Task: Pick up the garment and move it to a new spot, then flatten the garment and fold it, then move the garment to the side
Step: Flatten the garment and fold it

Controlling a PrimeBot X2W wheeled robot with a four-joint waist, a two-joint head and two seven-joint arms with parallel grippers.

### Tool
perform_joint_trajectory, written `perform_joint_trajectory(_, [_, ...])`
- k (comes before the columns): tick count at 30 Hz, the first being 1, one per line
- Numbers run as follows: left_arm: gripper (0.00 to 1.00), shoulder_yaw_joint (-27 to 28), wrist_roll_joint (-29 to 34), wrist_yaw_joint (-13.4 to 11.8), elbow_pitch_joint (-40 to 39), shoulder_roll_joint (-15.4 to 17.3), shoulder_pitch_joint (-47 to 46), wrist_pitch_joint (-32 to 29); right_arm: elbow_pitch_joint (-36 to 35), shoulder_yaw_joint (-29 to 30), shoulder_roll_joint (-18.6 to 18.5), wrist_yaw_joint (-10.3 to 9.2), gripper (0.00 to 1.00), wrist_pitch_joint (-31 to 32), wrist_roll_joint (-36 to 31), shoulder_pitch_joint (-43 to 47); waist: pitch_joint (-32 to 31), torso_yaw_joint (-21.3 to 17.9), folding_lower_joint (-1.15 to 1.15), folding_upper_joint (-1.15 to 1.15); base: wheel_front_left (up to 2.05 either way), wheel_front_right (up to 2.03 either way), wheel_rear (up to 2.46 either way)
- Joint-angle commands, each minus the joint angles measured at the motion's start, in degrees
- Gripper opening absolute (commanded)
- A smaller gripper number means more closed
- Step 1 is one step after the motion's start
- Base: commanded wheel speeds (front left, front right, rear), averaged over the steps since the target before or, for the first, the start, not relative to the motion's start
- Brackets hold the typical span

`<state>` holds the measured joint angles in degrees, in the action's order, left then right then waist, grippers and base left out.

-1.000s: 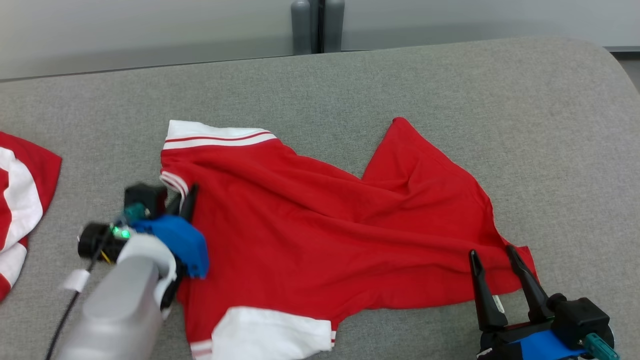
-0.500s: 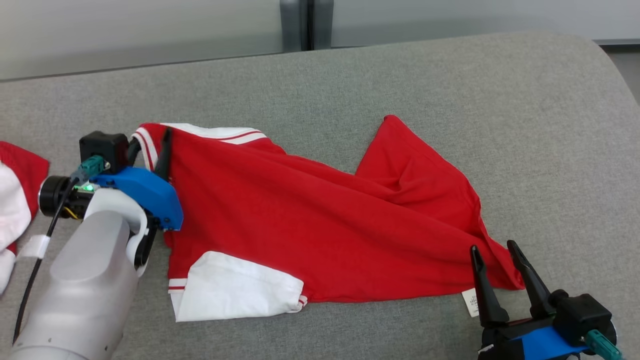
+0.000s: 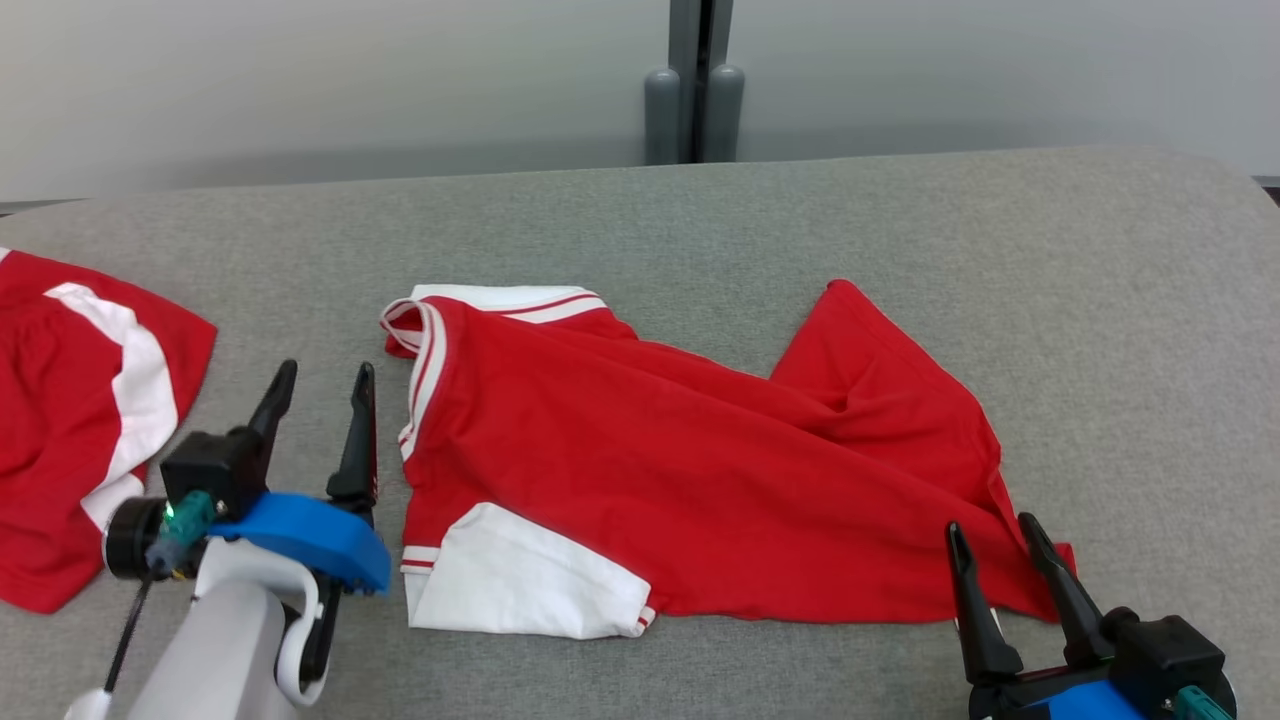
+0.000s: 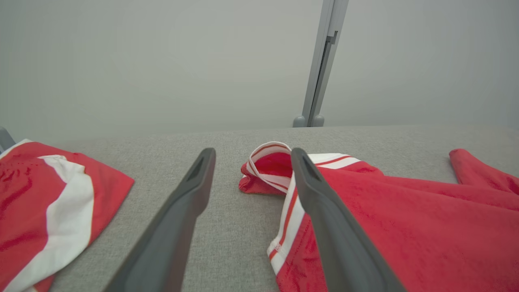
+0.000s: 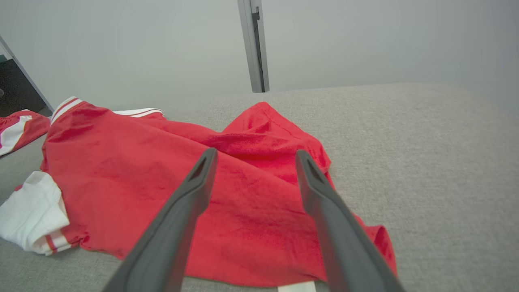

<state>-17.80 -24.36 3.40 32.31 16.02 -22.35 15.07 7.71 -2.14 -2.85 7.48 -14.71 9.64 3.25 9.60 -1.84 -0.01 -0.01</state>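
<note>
The left claw [image 3: 327, 370] now stands with its jaws wide apart and holds nothing. A second ago it was pinched on the striped collar edge [image 3: 420, 335] of the red garment [image 3: 680, 470] and was pulling it mainly toward the back of the desk; it has since let go and backed off, so its fingers sit just beside that edge with a strip of bare grey cloth-covered desk [image 3: 900, 220] between them. The right claw [image 3: 988, 524] has kept its jaws apart throughout and waits at the garment's near right corner, gripping nothing. The garment lies across the middle of the desk, drawn out lengthwise but still creased. One white sleeve [image 3: 520, 580] is turned over at the front and a flap is folded near the far right. A second red-and-white garment [image 3: 60, 420] lies well apart at the far left. The move looks done; flattening seems next.
</note>
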Motion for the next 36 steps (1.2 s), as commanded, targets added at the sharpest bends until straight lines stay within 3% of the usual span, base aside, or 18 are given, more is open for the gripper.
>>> perform_joint_trajectory(1, [1.0,0.5,0.6,0.0,-1.0,-0.3,1.0,0.1,0.0,0.1,-0.1,0.03,1.0,-0.2,0.1,0.7,-0.2,0.3,0.01,0.01,0.0,0.0,0.0])
perform_joint_trajectory(9, [1.0,1.0,4.2,2.3,-3.1,-2.5,7.1,0.1,-0.1,-0.4,-0.1,0.03,1.0,0.3,0.2,1.1,-1.5,1.3,0.01,0.01,0.0,0.0,0.0])
perform_joint_trajectory(14, [1.0,-1.8,5.6,3.6,-0.8,-3.2,8.0,0.1,-0.3,-0.5,-0.1,0.03,1.0,0.5,0.2,1.2,-1.4,1.0,0.01,0.01,0.0,0.0,0.0])
perform_joint_trajectory(34, [1.0,-12.7,1.5,4.1,10.0,-2.6,3.1,0.1,0.2,-0.8,-0.1,0.03,1.0,0.3,0.4,0.2,0.2,-2.1,0.01,0.01,0.0,0.0,0.0])
perform_joint_trajectory(35, [0.45,-12.9,1.2,4.1,10.3,-2.6,2.9,0.1,0.3,-0.8,-0.1,0.03,1.0,0.3,0.4,0.2,0.1,-2.1,0.01,0.01,0.0,0.0,0.0])
perform_joint_trajectory(36, [0.0,-13.3,0.8,4.1,10.6,-2.6,2.7,0.1,0.3,-0.7,-0.1,0.03,1.0,0.3,0.3,0.3,0.1,-2.2,0.01,0.01,0.0,0.0,0.0])
